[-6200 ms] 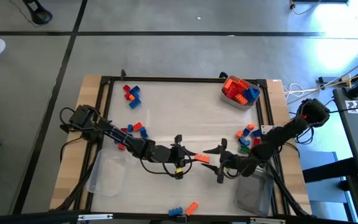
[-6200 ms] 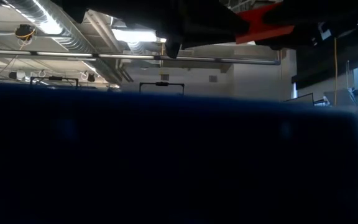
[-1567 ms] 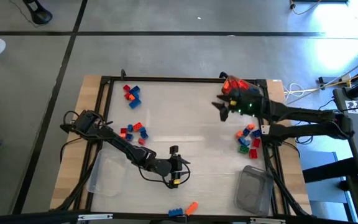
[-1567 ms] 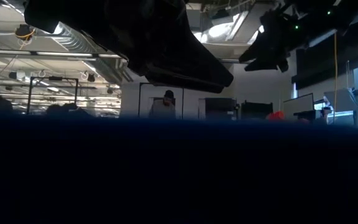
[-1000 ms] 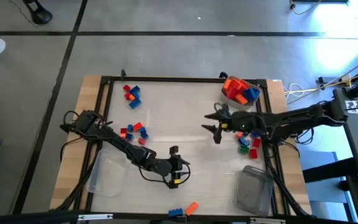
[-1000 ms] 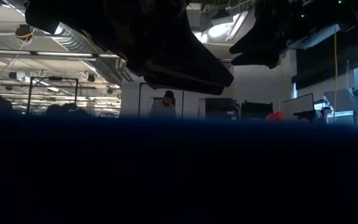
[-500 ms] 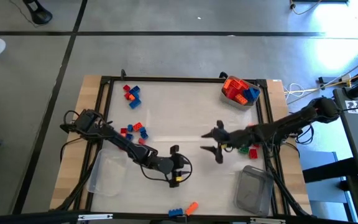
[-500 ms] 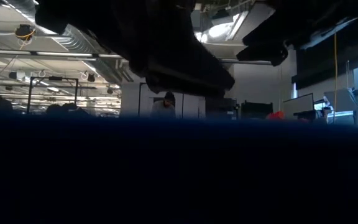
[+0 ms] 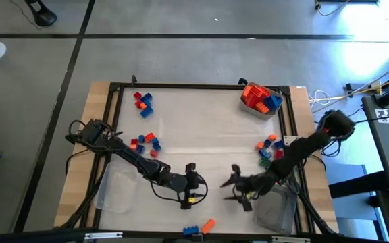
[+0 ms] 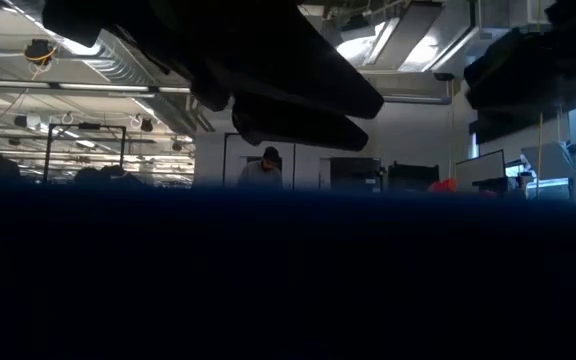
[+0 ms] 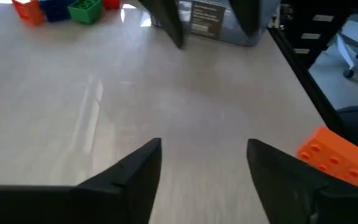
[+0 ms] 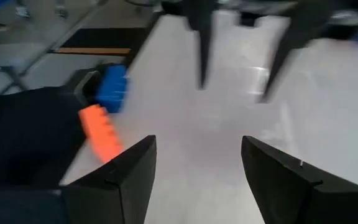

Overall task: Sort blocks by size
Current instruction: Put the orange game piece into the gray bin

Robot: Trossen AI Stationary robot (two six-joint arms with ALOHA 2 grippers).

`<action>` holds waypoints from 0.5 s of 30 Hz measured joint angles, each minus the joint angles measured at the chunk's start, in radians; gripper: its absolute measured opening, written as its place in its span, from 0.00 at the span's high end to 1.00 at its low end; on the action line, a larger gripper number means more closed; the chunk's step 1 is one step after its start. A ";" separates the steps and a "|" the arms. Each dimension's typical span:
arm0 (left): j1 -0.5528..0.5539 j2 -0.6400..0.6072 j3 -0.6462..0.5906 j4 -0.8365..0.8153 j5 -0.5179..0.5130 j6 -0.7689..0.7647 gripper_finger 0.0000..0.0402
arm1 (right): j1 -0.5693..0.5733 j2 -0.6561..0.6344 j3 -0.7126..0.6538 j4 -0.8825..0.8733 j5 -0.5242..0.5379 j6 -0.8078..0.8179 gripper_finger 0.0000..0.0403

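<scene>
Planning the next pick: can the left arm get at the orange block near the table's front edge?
Probably yes. The left gripper is open and empty, and the orange block lies just beyond it with bare table between. The right gripper hovers nearby but off to the side, not in the way.

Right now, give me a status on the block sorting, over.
Left end effector open, empty, low at table front. Right end effector open, empty, facing it. Orange block and blue block loose at front edge. Nothing between.

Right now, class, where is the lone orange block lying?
In the high view the orange block lies at the table's near edge, just right of a blue block, below the two grippers.
</scene>
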 joint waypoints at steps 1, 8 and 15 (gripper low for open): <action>-0.004 0.000 0.000 0.000 0.000 0.000 0.42 | 0.007 0.030 0.000 0.041 -0.016 -0.010 0.42; -0.046 0.000 0.000 0.001 0.000 -0.021 0.35 | 0.016 0.168 0.001 0.218 -0.145 -0.020 0.42; -0.074 0.000 0.000 0.000 0.001 -0.021 0.35 | 0.015 0.262 0.085 0.245 -0.188 -0.074 0.42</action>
